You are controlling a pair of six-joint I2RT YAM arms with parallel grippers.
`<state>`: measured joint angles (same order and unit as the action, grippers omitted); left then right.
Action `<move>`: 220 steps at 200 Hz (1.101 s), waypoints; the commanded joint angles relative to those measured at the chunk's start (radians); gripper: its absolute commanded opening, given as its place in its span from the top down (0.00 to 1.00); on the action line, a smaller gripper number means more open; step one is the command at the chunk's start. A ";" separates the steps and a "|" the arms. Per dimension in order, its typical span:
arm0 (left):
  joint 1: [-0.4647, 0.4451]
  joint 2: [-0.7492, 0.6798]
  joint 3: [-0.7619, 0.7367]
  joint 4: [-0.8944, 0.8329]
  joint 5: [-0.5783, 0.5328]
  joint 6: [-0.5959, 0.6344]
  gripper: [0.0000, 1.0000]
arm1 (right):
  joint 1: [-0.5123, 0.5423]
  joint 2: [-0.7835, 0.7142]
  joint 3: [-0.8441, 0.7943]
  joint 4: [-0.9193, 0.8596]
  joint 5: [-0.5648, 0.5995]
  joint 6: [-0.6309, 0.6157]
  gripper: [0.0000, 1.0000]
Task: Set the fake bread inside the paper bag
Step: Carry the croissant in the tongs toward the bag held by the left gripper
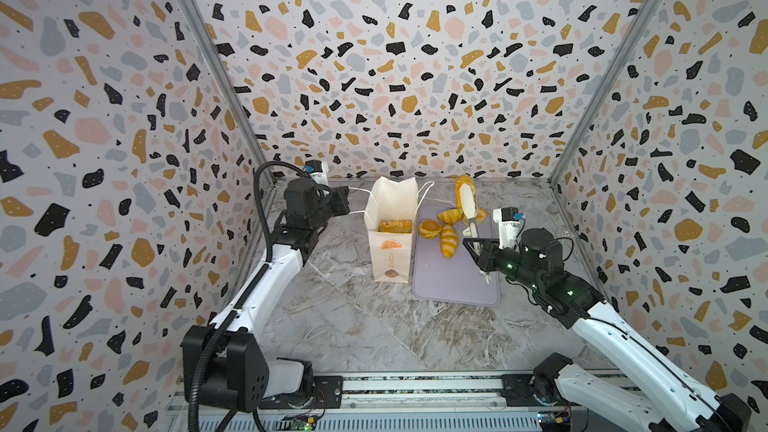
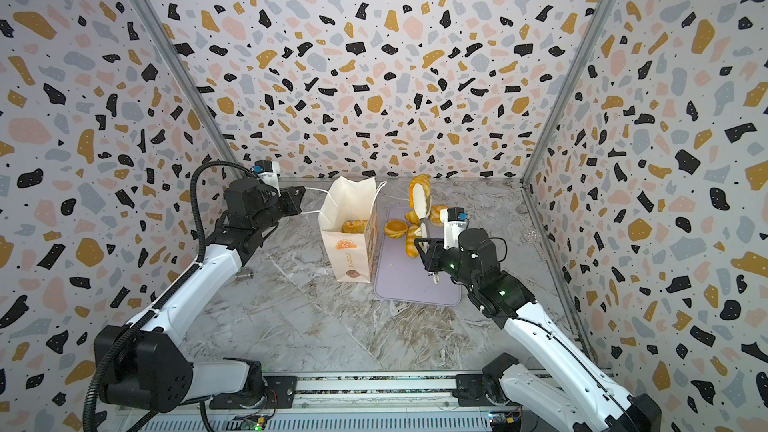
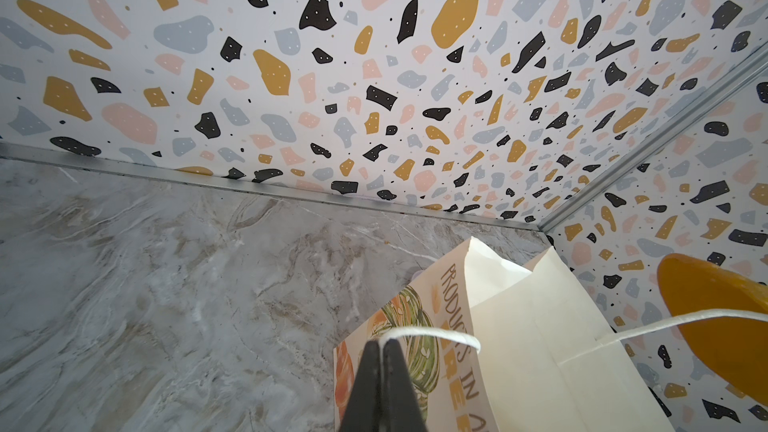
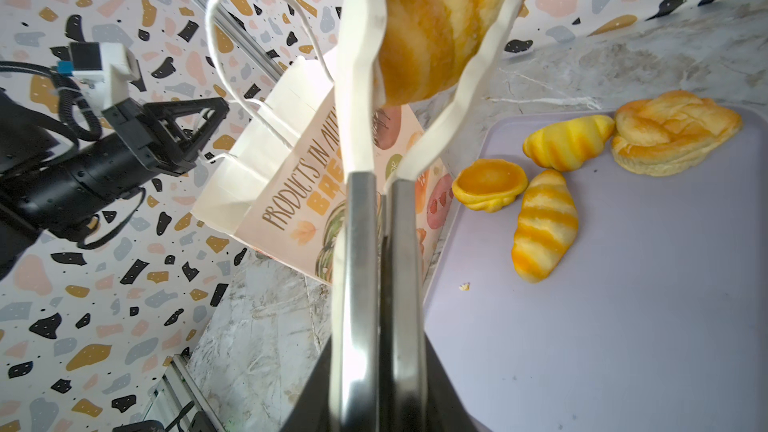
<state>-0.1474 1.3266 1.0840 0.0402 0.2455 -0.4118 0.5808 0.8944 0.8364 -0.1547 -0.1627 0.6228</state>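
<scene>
Tongs (image 4: 361, 263) clenched in R fingers (image 4: 309, 409) pinch roll (image 4: 432, 22); L fingers (image 3: 368, 388) clamp bag handle (image 3: 432, 331).

Paper bag (image 1: 392, 259) standing just left of the tray (image 1: 457, 284), one pastry (image 1: 395, 226) inside it, four breads (image 1: 449, 241) on the tray's far end, a loaf (image 1: 460, 184) in tongs (image 1: 468, 203) above them.

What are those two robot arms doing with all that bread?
They are packing toy bread into a paper bag. The left fingers are pinched shut on the bag's string handle. The right fingers are shut on metal tongs, and the tongs hold a striped toy loaf up in the air, right of the bag. One plaited pastry already lies in the bag. A round bun, two striped rolls and a plaited bread wait on the lilac tray.
</scene>
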 commanded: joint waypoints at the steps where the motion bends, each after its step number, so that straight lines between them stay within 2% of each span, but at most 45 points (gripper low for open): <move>1: -0.006 -0.007 -0.007 0.033 0.005 0.007 1.00 | 0.017 -0.019 0.061 0.060 0.020 -0.024 0.84; 220: -0.006 -0.015 -0.008 0.035 0.007 0.005 1.00 | 0.203 0.061 0.255 0.027 0.141 -0.057 0.84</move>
<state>-0.1474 1.3266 1.0840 0.0399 0.2455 -0.4114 0.7601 0.9611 1.0241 -0.1650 -0.0502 0.5919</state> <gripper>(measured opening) 0.046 0.269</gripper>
